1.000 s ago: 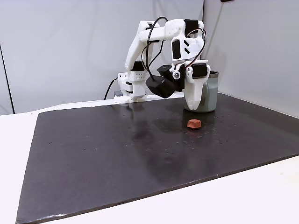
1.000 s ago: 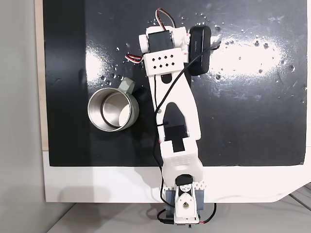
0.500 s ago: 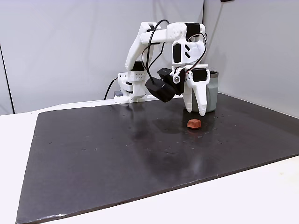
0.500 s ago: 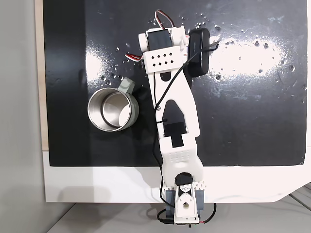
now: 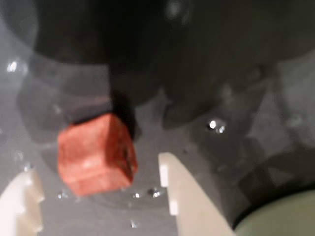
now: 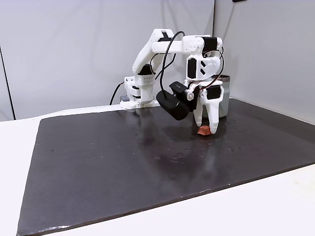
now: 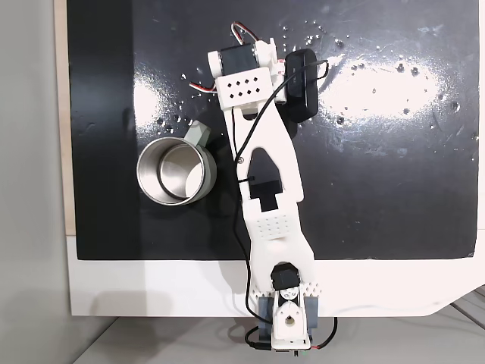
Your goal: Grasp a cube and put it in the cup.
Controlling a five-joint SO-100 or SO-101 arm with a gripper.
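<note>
Gripper (image 6: 207,129) hangs over the cube (image 6: 202,130) on the dark mat (image 6: 123,157), its 2 fingers spread apart; in the wrist view the cube (image 5: 96,153) sits between both fingertips (image 5: 170,169), untouched. Behind stands the cup (image 7: 176,172), upright, near the arm.

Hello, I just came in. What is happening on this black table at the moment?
A small white robot arm is reaching down for a reddish-brown cube that lies on the black mat. Its gripper is open, with one fingertip on each side of the cube, and it has not closed on it. The wrist view shows gaps between the fingers and the cube. The pale green cup stands upright and empty beside the arm, so the cube is not yet inside it.
</note>
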